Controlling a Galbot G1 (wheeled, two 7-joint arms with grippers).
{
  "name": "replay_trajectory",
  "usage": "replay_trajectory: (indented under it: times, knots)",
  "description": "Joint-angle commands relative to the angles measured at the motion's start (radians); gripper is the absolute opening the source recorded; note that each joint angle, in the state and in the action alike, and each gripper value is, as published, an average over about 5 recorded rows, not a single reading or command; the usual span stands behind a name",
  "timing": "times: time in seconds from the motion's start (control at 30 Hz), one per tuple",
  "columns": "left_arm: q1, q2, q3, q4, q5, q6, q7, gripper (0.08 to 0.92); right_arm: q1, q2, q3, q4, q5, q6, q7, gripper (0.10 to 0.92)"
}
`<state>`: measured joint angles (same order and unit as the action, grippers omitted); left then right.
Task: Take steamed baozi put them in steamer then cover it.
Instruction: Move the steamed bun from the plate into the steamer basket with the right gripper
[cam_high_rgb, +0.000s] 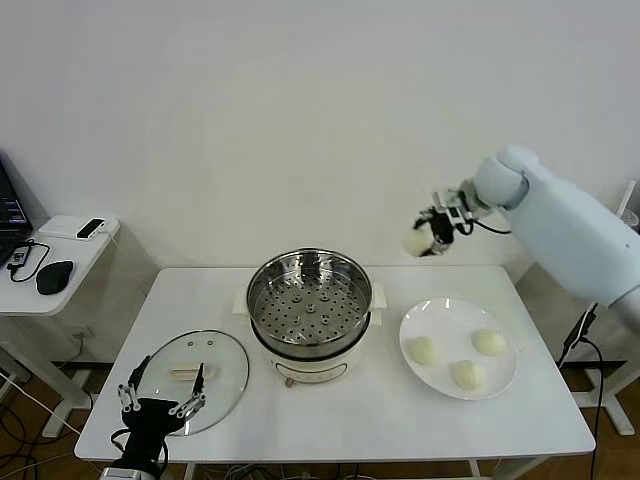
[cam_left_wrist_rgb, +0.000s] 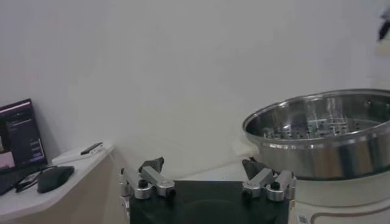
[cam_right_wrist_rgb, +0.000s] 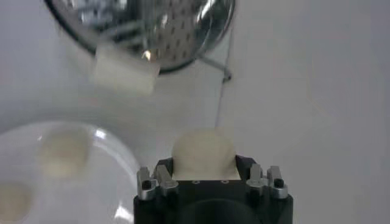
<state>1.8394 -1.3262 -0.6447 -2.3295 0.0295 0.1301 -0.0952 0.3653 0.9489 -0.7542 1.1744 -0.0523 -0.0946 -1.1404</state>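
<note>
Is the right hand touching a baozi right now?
Touching: the right wrist view shows the baozi wedged in the right hand.

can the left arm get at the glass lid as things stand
Probably yes: the left gripper hangs open at the table's front-left edge, right by the cover, which lies flat with its handle up and nothing on it.

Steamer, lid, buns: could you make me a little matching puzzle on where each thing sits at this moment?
Things:
1. steamer
2. cover
3. held baozi
4. three baozi

Places:
A. on the white plate
B. flat on the table, near the open left end effector
C. middle of the table, tray bare
D. in the right end effector, raised above the table

Pairs: 1-C, 2-B, 3-D, 4-A
</note>
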Motion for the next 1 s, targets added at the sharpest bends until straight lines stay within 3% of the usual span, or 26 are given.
replay_trajectory:
  times: [0.03, 0.2, 0.43, 0.73, 1.0]
  knots:
    - [0.006, 0.002, -0.016, -0.006, -0.008, 0.000, 0.000, 0.823, 0.163, 0.138, -0.239, 0.060, 0.181, 0.038, 0.096, 0.636]
    - [0.005, -0.003, -0.026, -0.014, -0.011, 0.000, 0.000, 0.823, 0.174, 0.236, -0.335, 0.033, 0.165, 0.136, 0.140, 0.636]
    - [0.014, -0.014, -0.052, -0.032, -0.025, 0.000, -0.002, 0.823, 0.120, 0.344, -0.409, -0.056, -0.020, 0.266, 0.161, 0.636]
    - [0.017, -0.019, -0.071, -0.029, -0.033, -0.002, -0.005, 0.823, 0.031, 0.377, -0.391, -0.154, -0.308, 0.439, 0.232, 0.636]
    - [0.006, -0.020, -0.068, -0.027, -0.032, 0.002, -0.004, 0.823, -0.017, 0.387, -0.361, -0.209, -0.388, 0.510, 0.275, 0.636]
